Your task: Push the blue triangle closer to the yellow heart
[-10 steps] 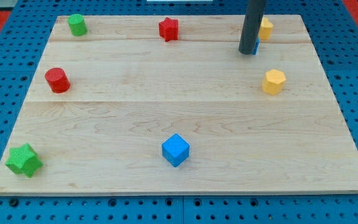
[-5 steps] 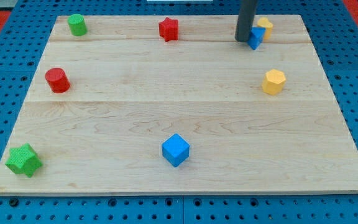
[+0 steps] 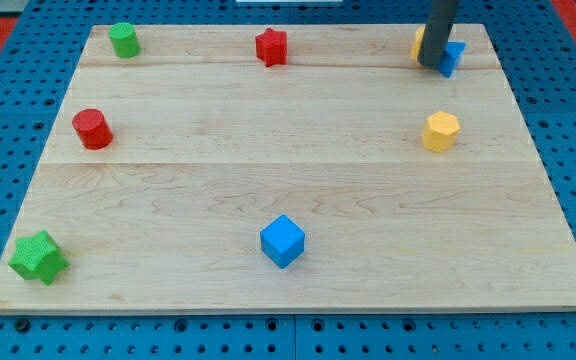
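Observation:
My dark rod comes down at the view's top right, and my tip rests on the board there. The blue triangle sits right against the tip's right side. The yellow heart is mostly hidden behind the rod; only a sliver shows at the rod's left edge. The triangle and the heart are very close, with the rod between them.
A wooden board carries a yellow hexagon, a blue cube, a red star, a red cylinder, a green cylinder and a green star. The board's top right corner is close by.
The rod has moved right along the top edge. The blue triangle has slid right with it, from left of the heart to its right side. The heart is now covered by the rod.

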Robot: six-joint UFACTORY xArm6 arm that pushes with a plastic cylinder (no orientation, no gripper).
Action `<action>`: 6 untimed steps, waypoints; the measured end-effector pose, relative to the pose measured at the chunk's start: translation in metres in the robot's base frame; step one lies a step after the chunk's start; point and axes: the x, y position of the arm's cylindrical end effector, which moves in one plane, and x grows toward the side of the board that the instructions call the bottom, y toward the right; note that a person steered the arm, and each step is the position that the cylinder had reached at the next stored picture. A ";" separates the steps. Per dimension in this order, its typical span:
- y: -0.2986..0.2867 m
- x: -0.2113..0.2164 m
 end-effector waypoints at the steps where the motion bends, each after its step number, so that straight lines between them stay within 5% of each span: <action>1: -0.011 0.017; 6: 0.025 0.020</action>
